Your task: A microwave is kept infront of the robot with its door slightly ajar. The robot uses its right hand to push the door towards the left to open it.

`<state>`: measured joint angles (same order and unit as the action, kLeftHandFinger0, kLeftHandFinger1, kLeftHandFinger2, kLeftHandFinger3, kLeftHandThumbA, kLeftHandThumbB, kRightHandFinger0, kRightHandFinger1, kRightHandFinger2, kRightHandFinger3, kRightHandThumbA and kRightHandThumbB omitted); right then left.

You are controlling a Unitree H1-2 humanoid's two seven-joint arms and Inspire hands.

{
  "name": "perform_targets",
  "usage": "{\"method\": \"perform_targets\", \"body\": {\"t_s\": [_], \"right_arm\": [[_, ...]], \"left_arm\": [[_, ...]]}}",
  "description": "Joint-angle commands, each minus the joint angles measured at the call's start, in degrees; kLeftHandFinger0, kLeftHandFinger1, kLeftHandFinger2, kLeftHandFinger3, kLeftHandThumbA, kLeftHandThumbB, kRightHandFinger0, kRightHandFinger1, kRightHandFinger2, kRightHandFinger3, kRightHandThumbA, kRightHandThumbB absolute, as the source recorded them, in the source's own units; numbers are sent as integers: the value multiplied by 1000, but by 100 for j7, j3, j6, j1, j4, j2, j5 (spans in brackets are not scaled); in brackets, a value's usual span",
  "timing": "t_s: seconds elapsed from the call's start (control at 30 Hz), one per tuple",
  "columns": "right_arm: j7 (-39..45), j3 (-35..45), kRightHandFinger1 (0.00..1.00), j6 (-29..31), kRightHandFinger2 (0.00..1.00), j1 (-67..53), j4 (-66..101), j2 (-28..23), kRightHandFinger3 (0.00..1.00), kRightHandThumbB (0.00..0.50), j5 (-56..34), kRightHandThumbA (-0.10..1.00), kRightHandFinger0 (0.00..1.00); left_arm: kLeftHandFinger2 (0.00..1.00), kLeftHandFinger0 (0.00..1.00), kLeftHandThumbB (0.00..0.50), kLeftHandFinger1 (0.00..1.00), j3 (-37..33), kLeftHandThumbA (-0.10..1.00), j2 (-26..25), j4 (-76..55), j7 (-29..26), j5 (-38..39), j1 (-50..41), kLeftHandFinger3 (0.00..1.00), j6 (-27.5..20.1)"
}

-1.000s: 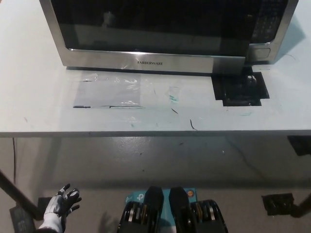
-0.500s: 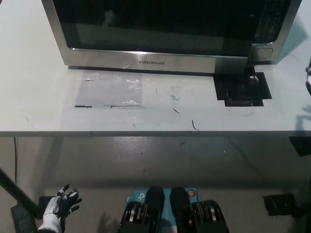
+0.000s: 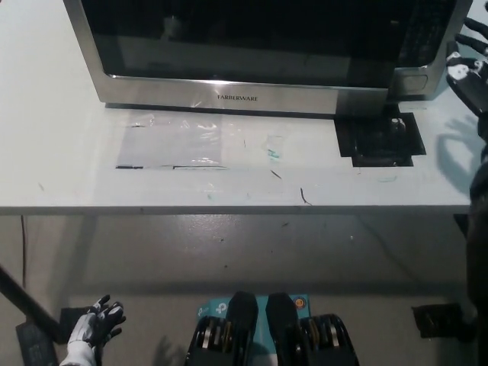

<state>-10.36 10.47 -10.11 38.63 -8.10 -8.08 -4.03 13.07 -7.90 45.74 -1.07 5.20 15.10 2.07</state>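
1. The microwave [image 3: 259, 53] stands at the back of the white table [image 3: 61, 160], its steel frame facing the robot; only its lower part is in view.
2. Its door [image 3: 236, 46] is dark glass and spans most of the front; the bottom edge sits slightly out from the body at the right, near the control panel [image 3: 423, 34].
3. The right hand [image 3: 467, 65] is at the picture's right edge, just beside the microwave's right front corner, above the table. It holds nothing; its fingers [image 3: 457, 47] are spread apart, pointing toward the microwave.
4. Whether it touches the microwave cannot be told.
5. The left hand [image 3: 95, 326] hangs low at the lower left, below the table edge, fingers loosely apart and empty.
6. A black tape patch lies on the table before the microwave's right end.
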Motion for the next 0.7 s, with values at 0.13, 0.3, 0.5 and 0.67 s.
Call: {"method": "perform_targets", "body": {"t_s": [0.13,0.3,0.5,0.67], "right_arm": [[296,-240,710,658,763,958,-1104,-236,876,194,147,640,495],[504,-446,873,800,904,1297,-1598,-309,1000,233,140,932,612],[565,-522,846,795,886,1473,-1697,-210,1000,204,86,942,621],[522,-586,832,744,876,1501,-1634,-96,1000,228,124,1000,625]], "left_arm": [[928,953,137,851,-76,395,-78,-188,-39,-1,53,1000,-55],[923,926,150,830,-78,384,-110,-140,-14,12,94,970,-104],[942,925,141,846,-56,380,-82,-190,-27,42,76,992,-65],[907,921,165,831,-57,391,-98,-108,18,57,78,956,-136]]}}
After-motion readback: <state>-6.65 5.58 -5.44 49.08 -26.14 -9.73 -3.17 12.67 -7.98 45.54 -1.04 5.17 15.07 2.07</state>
